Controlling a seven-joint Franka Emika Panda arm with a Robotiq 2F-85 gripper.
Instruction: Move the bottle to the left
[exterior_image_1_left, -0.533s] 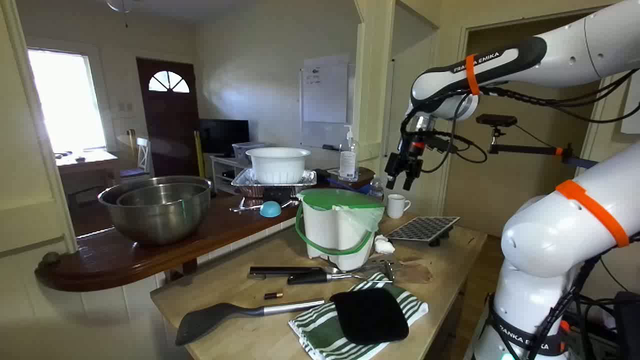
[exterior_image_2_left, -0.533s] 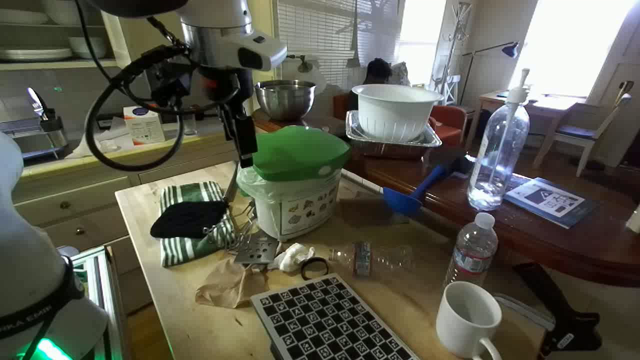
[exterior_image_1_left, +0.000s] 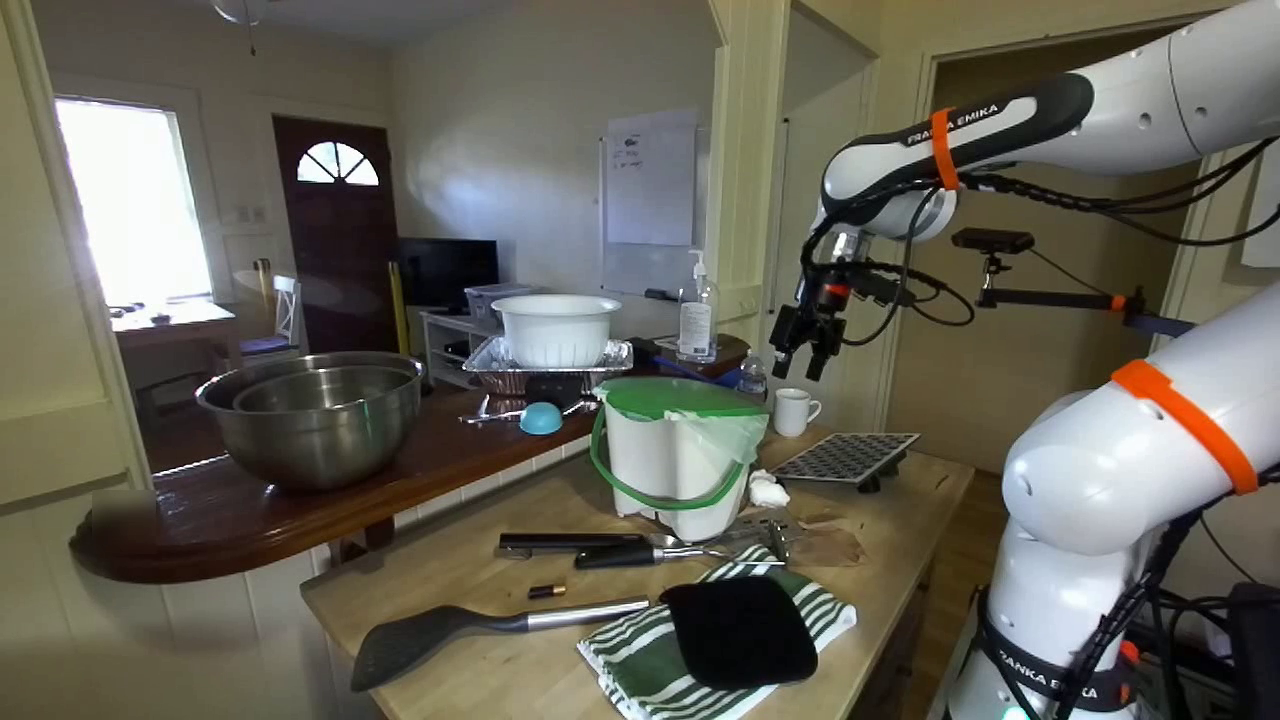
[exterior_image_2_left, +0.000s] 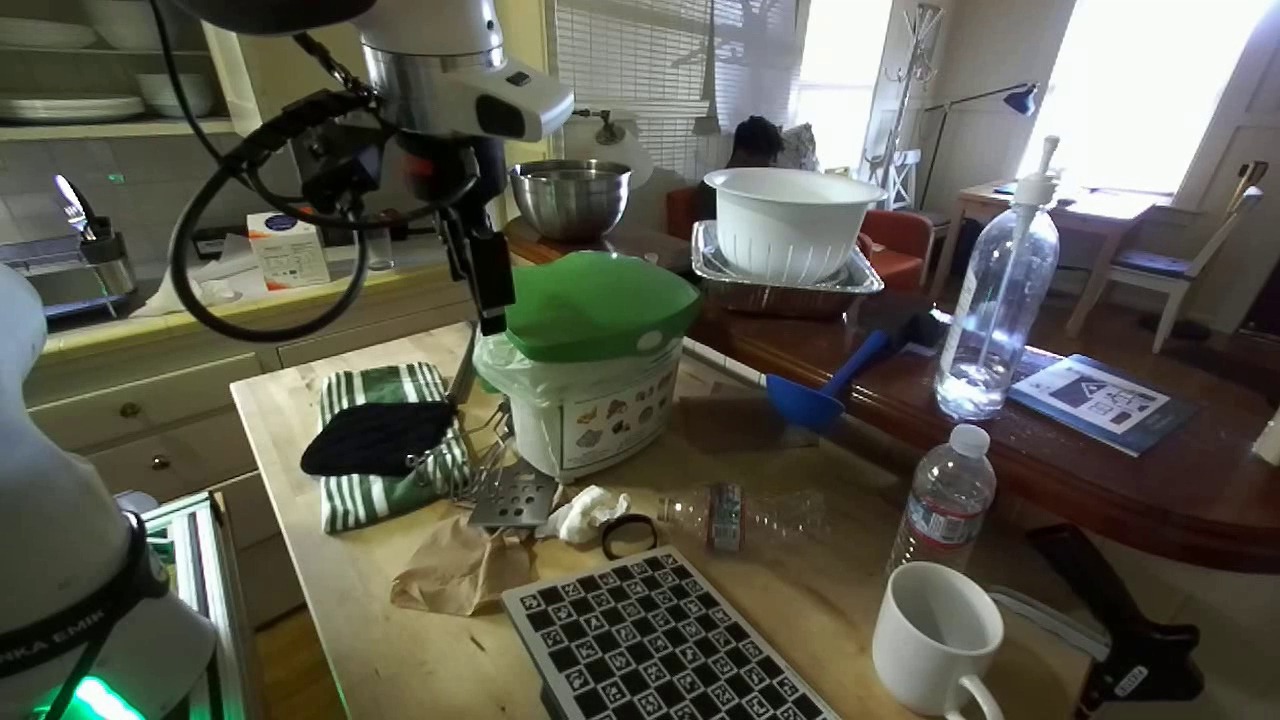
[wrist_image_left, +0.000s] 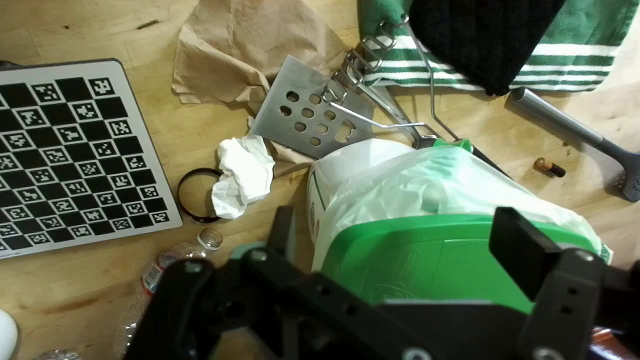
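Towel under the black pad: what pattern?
The towel is green with white stripes, clearest in an exterior view.

Wooden table (exterior_image_2_left: 400, 665): green-lidded bin (exterior_image_1_left: 660, 460), towel (exterior_image_1_left: 642, 665), spatula (exterior_image_1_left: 490, 622), lying bottle (exterior_image_2_left: 727, 517), mug (exterior_image_2_left: 930, 645) beside upright bottle (exterior_image_2_left: 943, 510).

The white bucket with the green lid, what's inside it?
A thin pale bag, probably a liner, pokes out under the green lid of the white bucket. The lid covers the opening, so what's inside can't be seen.

In the wrist view the green-lidded bucket (wrist_image_left: 425, 245) barred the way past the gripper (wrist_image_left: 394, 227); in an exterior view, bare tabletop (exterior_image_2_left: 790, 595) left room between the checkerboard (exterior_image_2_left: 660, 640) and the white mug (exterior_image_2_left: 920, 660).
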